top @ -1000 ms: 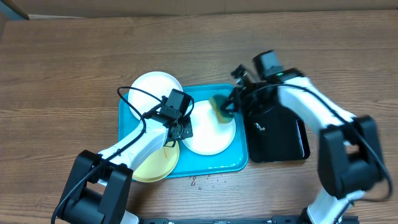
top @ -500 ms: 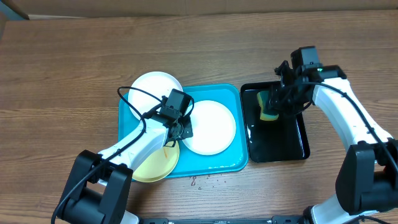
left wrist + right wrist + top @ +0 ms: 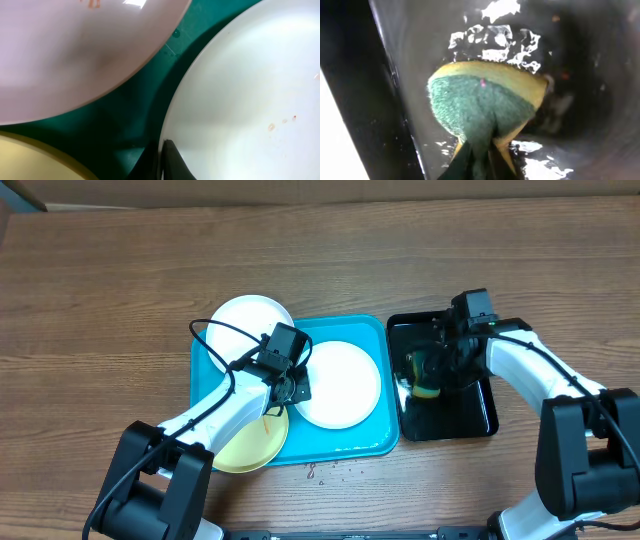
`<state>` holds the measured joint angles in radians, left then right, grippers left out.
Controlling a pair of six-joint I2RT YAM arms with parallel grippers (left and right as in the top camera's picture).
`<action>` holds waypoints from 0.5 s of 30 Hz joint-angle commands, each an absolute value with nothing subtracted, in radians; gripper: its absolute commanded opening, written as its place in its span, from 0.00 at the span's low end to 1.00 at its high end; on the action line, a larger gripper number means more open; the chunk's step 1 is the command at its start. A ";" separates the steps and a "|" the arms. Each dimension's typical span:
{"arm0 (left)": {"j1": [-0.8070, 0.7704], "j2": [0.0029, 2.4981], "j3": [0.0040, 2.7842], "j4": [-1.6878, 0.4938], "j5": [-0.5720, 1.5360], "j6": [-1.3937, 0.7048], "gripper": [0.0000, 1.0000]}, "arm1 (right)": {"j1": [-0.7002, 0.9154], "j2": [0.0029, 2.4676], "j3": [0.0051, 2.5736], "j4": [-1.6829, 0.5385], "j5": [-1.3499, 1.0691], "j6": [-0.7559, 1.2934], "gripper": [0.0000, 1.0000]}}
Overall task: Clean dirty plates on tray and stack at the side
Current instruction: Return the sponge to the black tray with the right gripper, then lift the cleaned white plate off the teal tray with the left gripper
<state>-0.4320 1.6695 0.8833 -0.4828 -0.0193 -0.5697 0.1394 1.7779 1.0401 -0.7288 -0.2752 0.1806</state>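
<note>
Pinching the sponge (image 3: pixel 485 105) from above, the right end effector (image 3: pixel 479 162) shows only two dark fingertips at the bottom edge of its wrist view. They are pressed into the green scouring face, and the yellow body bulges behind it. Around the sponge lies the glossy black tray (image 3: pixel 395 60), dark and wet with white glints; little else there can be made out.

The left end effector (image 3: pixel 161 161) is likewise cut off at the bottom of its own view. One dark fingertip sits on top of the centre white plate (image 3: pixel 240 90) at its rim, and a dimmer shape lies just outside and below. The pair therefore reads as closed on that rim. Faint reddish specks mark this plate. The turquoise tray (image 3: pixel 145 100) shows in the gap beside it, with a sliver of the yellow plate (image 3: pixel 30 160) at the lower left. Above is the far white plate (image 3: pixel 75 50), with a reddish smear at the frame's top edge.

From overhead, small specks (image 3: pixel 325 470) dot the wooden counter (image 3: pixel 100 300) just beside the tray's near rim. The yellow plate overhangs the near-left corner, half hidden under the left arm. The centre white plate lies flat inside the tray. The far white plate sits over the far-left corner, crossed by a cable (image 3: pixel 215 330). The black tray stands just right of the turquoise one; I cannot tell whether they touch.
</note>
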 commanded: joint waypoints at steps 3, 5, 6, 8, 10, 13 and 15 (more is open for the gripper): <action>-0.439 1.677 0.886 -0.488 -0.004 -0.559 0.04 | 0.139 1.778 1.024 -0.745 -0.262 0.172 0.40; -0.438 1.676 0.897 -0.502 -0.007 -0.543 0.04 | 0.130 1.775 1.032 -0.749 -0.279 0.172 0.43; -0.438 1.675 0.907 -0.511 -0.009 -0.532 0.04 | 0.126 1.772 1.038 -0.750 -0.295 0.171 0.46; -0.438 1.672 0.934 -0.535 -0.012 -0.512 0.04 | 0.120 1.758 1.065 -0.768 -0.328 0.171 0.49; -0.438 1.672 0.976 -0.570 -0.015 -0.493 0.04 | 0.118 1.741 1.098 -0.803 -0.334 0.171 0.51; -0.438 1.672 1.048 -0.641 -0.034 -0.486 0.04 | 0.118 1.711 1.146 -0.867 -0.326 0.171 0.56; -0.438 1.672 1.085 -0.674 -0.039 -0.462 0.04 | 0.117 1.694 1.168 -0.913 -0.300 0.171 0.58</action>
<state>-0.4320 1.6695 1.0096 -0.6487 -0.0154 -0.5163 0.1242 1.7607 1.1034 -0.8810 -0.3099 0.1780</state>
